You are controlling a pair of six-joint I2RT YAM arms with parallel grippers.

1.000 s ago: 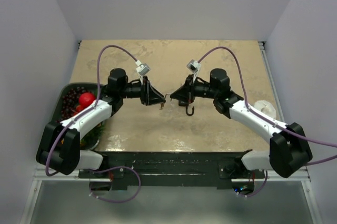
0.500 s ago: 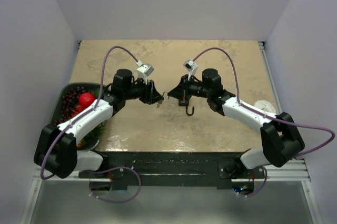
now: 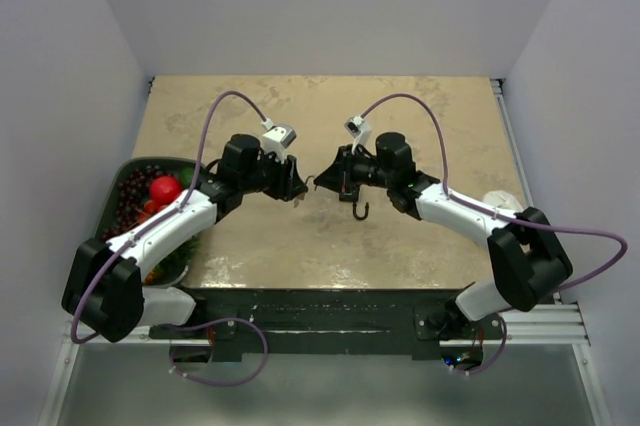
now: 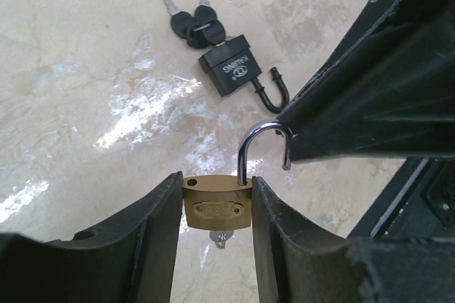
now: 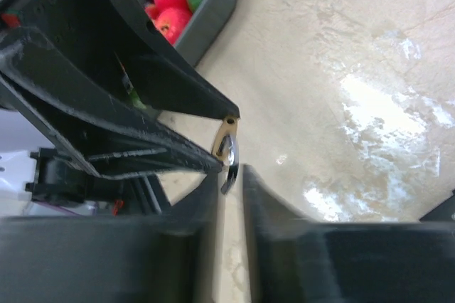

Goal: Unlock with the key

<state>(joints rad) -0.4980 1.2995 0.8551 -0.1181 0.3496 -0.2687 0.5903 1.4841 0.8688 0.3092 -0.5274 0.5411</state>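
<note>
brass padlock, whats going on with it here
The left gripper holds the brass padlock by its body, with a key poking out underneath. The right gripper is letting go of its shackle, which stands open at one end. A black padlock with keys lies on the table below.

left hand point(image 4: 215, 182) clamped | right hand point(image 5: 229, 175) nearly closed | arms reach inward, hands meeting

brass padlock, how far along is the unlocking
Done: the brass padlock, clamped in the left gripper, has its shackle free at one end, key in its underside. In hand: the right gripper sits at the shackle. Left: likely just setting it down.
</note>
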